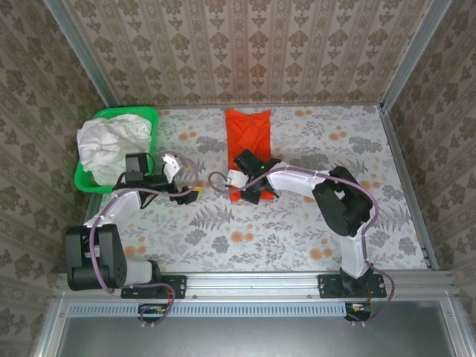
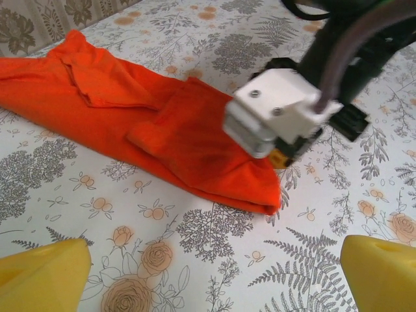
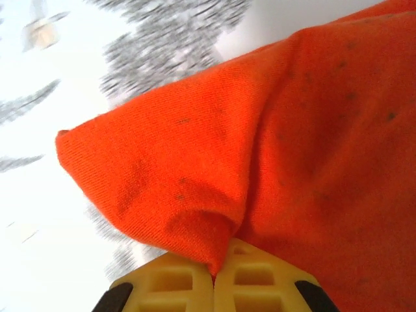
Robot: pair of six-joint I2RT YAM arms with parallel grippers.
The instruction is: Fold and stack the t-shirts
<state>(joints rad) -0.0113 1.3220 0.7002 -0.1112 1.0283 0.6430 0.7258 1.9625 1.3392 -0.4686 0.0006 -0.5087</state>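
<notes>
The orange-red t-shirt [image 1: 249, 137] lies as a long folded strip down the middle of the table, also seen in the left wrist view [image 2: 130, 110]. My right gripper [image 1: 244, 190] is at its near end, shut on a pinch of orange cloth [image 3: 195, 195]; its yellow fingers [image 3: 175, 283] meet with the fabric between them. My left gripper [image 1: 195, 193] hovers just left of that end, open, with bare tablecloth between its yellow fingertips [image 2: 42, 276]. The white t-shirt [image 1: 111, 141] lies crumpled in the green basket [image 1: 152, 115].
The basket sits at the table's back left corner, close behind the left arm. Patterned walls and metal posts enclose the flowered tablecloth [image 1: 297, 223]. The right arm's white wrist block [image 2: 279, 110] hangs over the shirt's near end.
</notes>
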